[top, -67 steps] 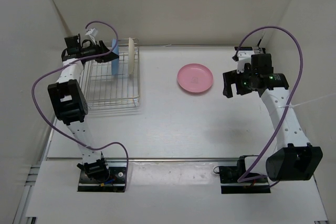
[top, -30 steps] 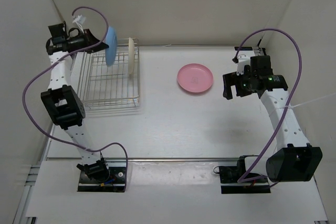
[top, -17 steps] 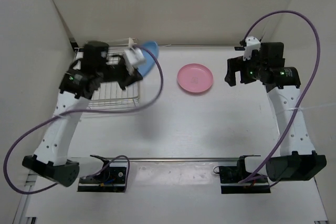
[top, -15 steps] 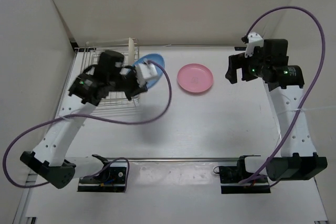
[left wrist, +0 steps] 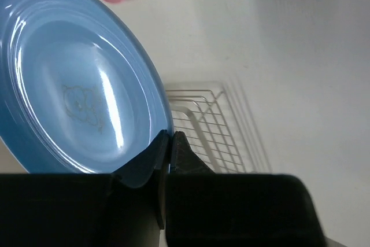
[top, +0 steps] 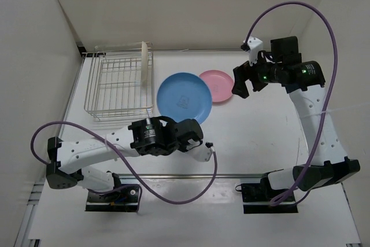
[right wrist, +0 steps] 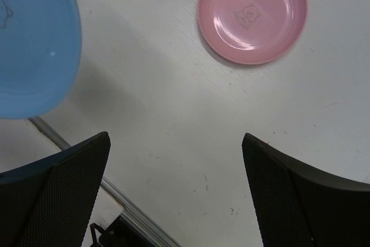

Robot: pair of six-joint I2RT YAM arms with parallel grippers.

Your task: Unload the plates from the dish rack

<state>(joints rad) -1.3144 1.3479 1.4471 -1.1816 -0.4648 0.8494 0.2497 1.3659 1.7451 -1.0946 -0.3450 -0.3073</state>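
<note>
Left gripper (left wrist: pixel 169 140): clamped shut on the near rim of the blue plate (left wrist: pixel 81 85), one finger on each face, pinching it right at the edge.
Left arm (top: pixel 98 146): stretched out along the front of the table (top: pixel 248 143), reaching in toward the middle.
Blue plate: out of the rack (top: pixel 115 93) and face up, held up over mid-table just right of the rack. From overhead its right edge covers the left rim of the pink plate (right wrist: pixel 252 15). On the right wrist cam there's a strip of bare table between the two, so they aren't touching. The blue one isn't resting on the table but held well above it.
Pink plate: flat on the table, face up, toward the far side, with a small bear-like mark in the centre.
Cream plate (top: pixel 143 66): standing on edge in the rack, along its right side, at the far end.
Rack: far-left part of the table, and the cream plate is the only plate in it.
Right gripper (right wrist: pixel 176 137): jaws spread wide, holding nothing, hovering over the table just right of the pink plate with its camera looking down on both plates.
</note>
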